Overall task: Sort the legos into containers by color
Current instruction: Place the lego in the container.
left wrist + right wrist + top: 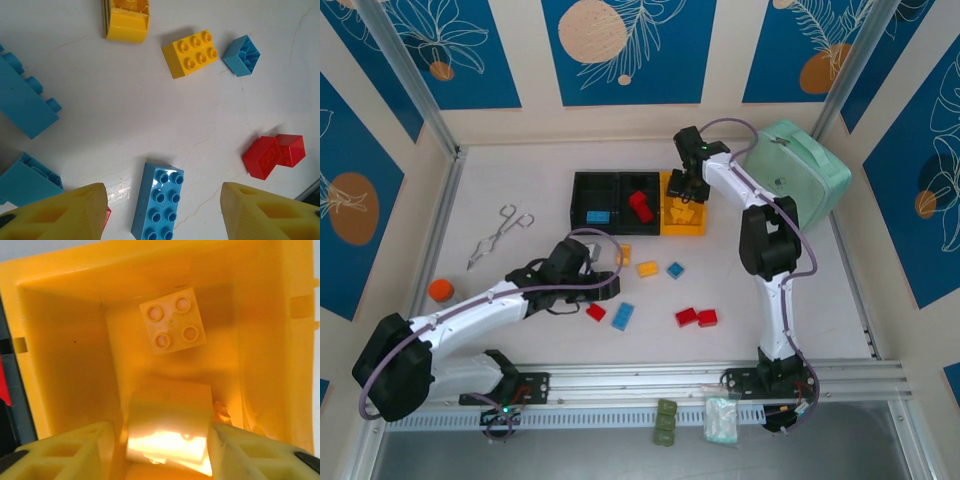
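On the table (520,170) the loose legos (647,268) lie close together in front of the bins (595,186), so an arm sweeping low could scatter them or push some toward the near edge. The mint case (790,170) stands just beside the right arm, and a wide swing out of the yellow bin (667,226) could knock it. The right claw (165,440) is down inside that bin with a yellow brick (167,405) between its fingers. It is opening to let the brick go. If it rises with the brick wedged, the brick may come back out. A finger could also catch the wall and drag all three joined bins, spilling what they hold. The left claw (162,200) hangs spread wide over a long blue brick (157,205), which lies on the table between the fingers, touching neither. The brick sits slightly askew to the gap, so I judge a squeeze may twist it or let the smooth plastic pop free. The smallest hazard is a sliver of red brick (106,216) showing right at the edge of one finger (75,212). That finger could land on it coming down. It could also pinch red together with blue and carry the wrong colour into the black bin that holds blue (597,214).
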Robot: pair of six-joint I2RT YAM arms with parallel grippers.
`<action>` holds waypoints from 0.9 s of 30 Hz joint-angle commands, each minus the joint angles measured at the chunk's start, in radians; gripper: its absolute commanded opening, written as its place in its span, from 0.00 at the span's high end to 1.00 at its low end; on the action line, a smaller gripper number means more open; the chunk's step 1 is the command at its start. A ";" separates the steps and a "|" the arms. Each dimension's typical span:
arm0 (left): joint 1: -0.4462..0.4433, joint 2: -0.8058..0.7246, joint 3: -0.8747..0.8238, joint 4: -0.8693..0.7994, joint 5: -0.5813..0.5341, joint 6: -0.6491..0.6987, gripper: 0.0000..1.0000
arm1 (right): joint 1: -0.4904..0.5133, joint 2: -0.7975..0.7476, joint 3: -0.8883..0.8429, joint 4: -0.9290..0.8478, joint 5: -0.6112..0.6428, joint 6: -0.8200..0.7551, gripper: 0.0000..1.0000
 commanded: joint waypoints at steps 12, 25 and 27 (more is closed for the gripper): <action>-0.013 -0.054 -0.011 -0.065 -0.074 -0.022 0.38 | 0.034 -0.178 -0.097 0.022 0.014 -0.019 0.41; -0.011 -0.104 0.033 -0.304 -0.262 -0.050 0.34 | 0.095 -0.541 -0.491 0.177 -0.105 -0.009 0.41; -0.007 -0.107 0.043 -0.342 -0.292 -0.045 0.34 | 0.108 -0.599 -0.562 0.199 -0.139 -0.017 0.42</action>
